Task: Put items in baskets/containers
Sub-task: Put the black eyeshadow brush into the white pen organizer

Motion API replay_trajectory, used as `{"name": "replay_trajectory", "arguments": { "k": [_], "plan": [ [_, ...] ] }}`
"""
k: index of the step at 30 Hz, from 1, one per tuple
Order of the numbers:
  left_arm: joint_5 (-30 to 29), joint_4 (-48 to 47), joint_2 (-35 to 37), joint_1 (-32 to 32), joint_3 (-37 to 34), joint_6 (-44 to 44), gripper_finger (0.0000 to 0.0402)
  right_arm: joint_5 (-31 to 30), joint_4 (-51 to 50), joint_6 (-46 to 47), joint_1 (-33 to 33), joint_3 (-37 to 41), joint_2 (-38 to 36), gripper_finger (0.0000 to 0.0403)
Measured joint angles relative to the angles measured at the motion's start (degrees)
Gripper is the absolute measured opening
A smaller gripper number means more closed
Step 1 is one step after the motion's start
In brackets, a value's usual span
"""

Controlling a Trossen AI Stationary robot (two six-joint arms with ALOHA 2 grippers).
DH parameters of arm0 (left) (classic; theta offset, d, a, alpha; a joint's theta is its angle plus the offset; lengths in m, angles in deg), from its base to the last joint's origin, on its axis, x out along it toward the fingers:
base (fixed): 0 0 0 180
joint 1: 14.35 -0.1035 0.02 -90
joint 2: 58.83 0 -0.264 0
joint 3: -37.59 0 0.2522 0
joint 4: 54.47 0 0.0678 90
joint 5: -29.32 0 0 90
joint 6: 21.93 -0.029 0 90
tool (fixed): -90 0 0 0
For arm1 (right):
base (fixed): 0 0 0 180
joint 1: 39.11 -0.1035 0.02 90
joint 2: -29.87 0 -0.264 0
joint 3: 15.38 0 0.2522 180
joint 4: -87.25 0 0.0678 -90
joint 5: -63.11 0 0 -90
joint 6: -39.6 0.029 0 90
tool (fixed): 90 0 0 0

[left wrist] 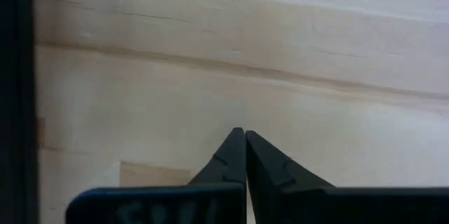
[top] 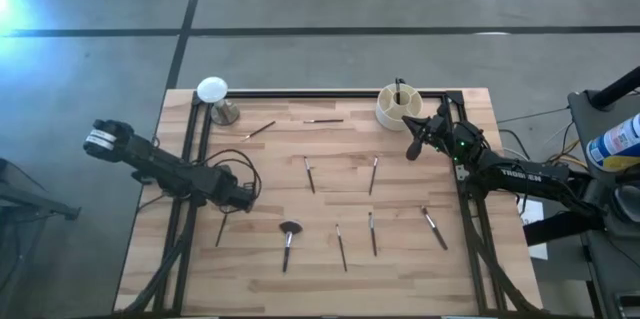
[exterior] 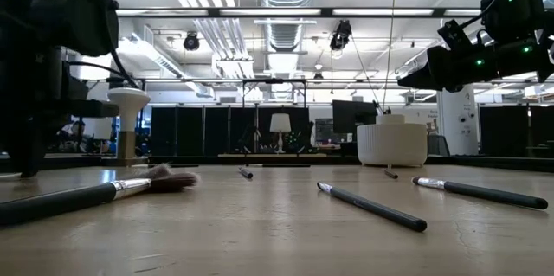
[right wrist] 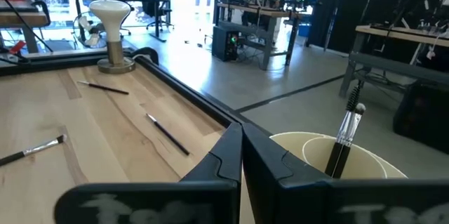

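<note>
Jaws together on both grippers, left (left wrist: 245, 155) clamping nothing; I'm risking pressing bare surface (top: 330, 184), missing the brush (top: 222, 229).

A cream-white round cup (top: 397, 107) stands upright at the table's far right, holding dark-handled brushes (top: 400, 89). Thin brushes (top: 310, 174) lie scattered flat on the wood, one fluffy-headed brush (top: 289, 242) among them.

A light wooden table (top: 330, 199) with a dark frame is carrying thin makeup brushes (top: 372, 232) scattered flat across it, one with a fluffy head (top: 289, 229). A cream cup (top: 396, 107) and a white disc on a stand (top: 213, 91) are standing near its far edge.
</note>
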Motion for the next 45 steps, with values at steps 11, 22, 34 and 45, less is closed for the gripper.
{"name": "replay_trajectory", "arguments": {
  "k": [11, 22, 34, 45],
  "plan": [
    [-14.4, -6.6, 0.8, -0.7, 9.3, -4.4, 0.0000, -0.2, 0.0, 0.0, 0.0, 0.0, 0.1, 0.0008],
    [-26.7, 30.6, 2.3, -9.3, 9.8, -40.4, 0.0000, -0.1, 1.2, 1.7, 0.0, 0.0, 0.1, 0.0008],
    [-4.2, 93.3, -3.7, -26.6, -3.8, -76.6, 0.0000, 3.3, -0.1, 4.4, 0.0, 0.0, 0.1, 0.0008],
    [12.6, 125.8, -22.4, -33.8, -4.6, -85.5, 0.0000, 15.3, -0.1, 12.4, -0.2, -4.6, 6.1, 0.0008]
  ]
}}
